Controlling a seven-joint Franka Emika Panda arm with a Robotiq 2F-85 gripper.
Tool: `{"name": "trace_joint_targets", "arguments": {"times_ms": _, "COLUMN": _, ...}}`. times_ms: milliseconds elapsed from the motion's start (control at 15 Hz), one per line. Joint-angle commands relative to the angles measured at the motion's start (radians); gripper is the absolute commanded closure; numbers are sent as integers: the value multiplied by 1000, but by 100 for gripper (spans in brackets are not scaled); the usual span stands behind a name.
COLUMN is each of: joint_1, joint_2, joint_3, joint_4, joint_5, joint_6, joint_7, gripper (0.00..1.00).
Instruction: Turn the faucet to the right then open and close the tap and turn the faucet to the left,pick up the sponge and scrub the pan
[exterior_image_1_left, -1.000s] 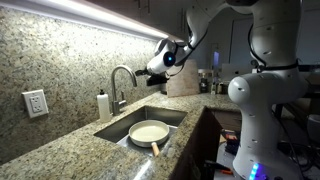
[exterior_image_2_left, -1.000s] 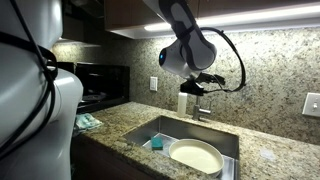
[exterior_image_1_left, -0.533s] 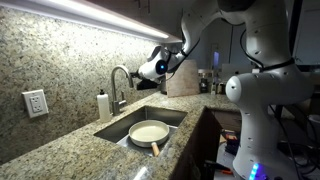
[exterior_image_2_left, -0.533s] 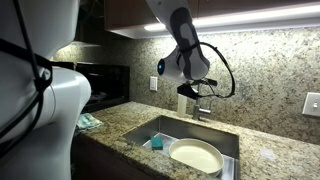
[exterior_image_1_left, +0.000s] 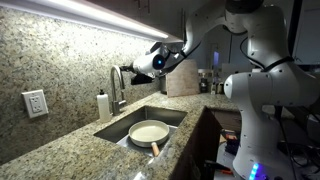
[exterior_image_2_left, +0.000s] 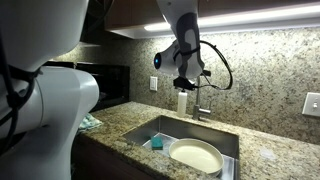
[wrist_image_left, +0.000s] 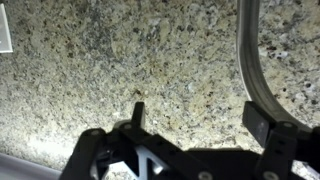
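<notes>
While wide open, pincer (wrist_image_left: 200, 115) near slim arched silver faucet (wrist_image_left: 250, 60), before speckled granite (wrist_image_left: 110, 60).

We're seeing polished, speckled granite on the tabletop (exterior_image_1_left: 58, 146), smooth shiny metal on the faucet (wrist_image_left: 250, 70), and a glossy cream pan (exterior_image_1_left: 149, 131) with its handle (exterior_image_1_left: 154, 148) looking like wood.

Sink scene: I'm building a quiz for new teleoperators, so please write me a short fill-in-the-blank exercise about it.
In the wrist view, the claw is near the faucet, its jaws ___.
The pan lies in the sink, and its ___ is tan.
The teal sponge lies in the sink beside the ___.
Missing words: open; handle; pan.
</notes>
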Motion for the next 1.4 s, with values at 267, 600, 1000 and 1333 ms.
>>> {"name": "trace_joint_targets", "arguments": {"times_ms": 267, "joint_1": 36, "joint_2": -217, "joint_3": 30, "joint_4": 11, "joint_5": 0, "joint_6": -21, "joint_7": -221, "gripper": 0}}
{"name": "trace_joint_targets", "arguments": {"times_ms": 600, "joint_1": 77, "joint_2": -311, "joint_3": 53, "joint_4": 49, "joint_5": 0, "joint_6": -7, "joint_7": -359, "gripper": 0}}
{"name": "trace_joint_targets", "arguments": {"times_ms": 1000, "joint_1": 125, "joint_2": -388, "joint_3": 71, "joint_4": 92, "joint_5": 0, "joint_6": 20, "joint_7": -509, "gripper": 0}}
{"name": "trace_joint_targets", "arguments": {"times_ms": 1333, "joint_1": 182, "joint_2": -457, "joint_3": 77, "joint_4": 143, "joint_5": 0, "joint_6": 59, "joint_7": -610, "gripper": 0}}
